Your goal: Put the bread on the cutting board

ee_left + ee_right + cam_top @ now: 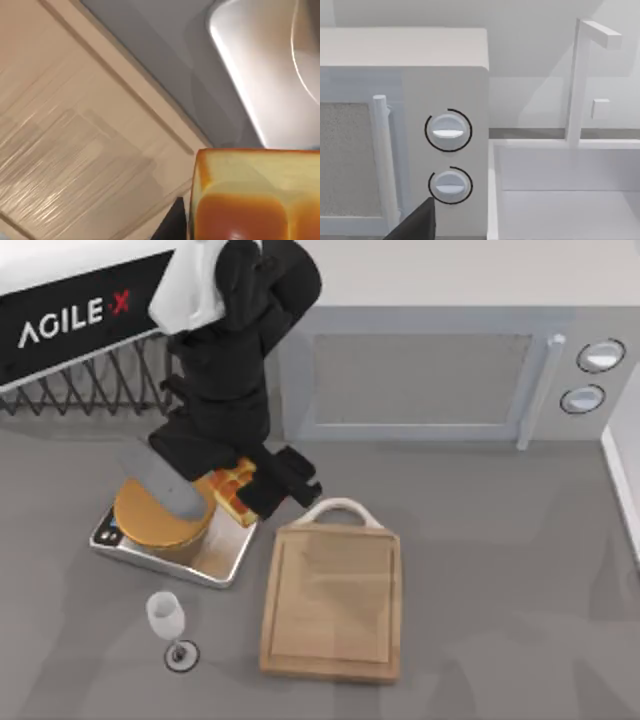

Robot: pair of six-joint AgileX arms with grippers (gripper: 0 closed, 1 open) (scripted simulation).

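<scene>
the left hand (232,495) is low over the desk (500,570), at the upper left corner of the cutting board (333,600) and at 3 o'clock from the bread (152,520). the bread is seen close up in the left wrist view, above the board's grooved rim. how far the left hand is open cannot be told; the bread is held in it.

the bread is held just above the silver kitchen scale (215,562), on the left half of the desk, partly covered by the left arm. the scale is just beside the board, at its 10 o'clock. the bread is not on the board.

a wine glass (168,620) stands upright at 6 o'clock from the scale. a microwave (440,375) stands at 12 o'clock from the board.

the right wrist view faces the microwave dials (448,131) and a white sink (565,190).
</scene>
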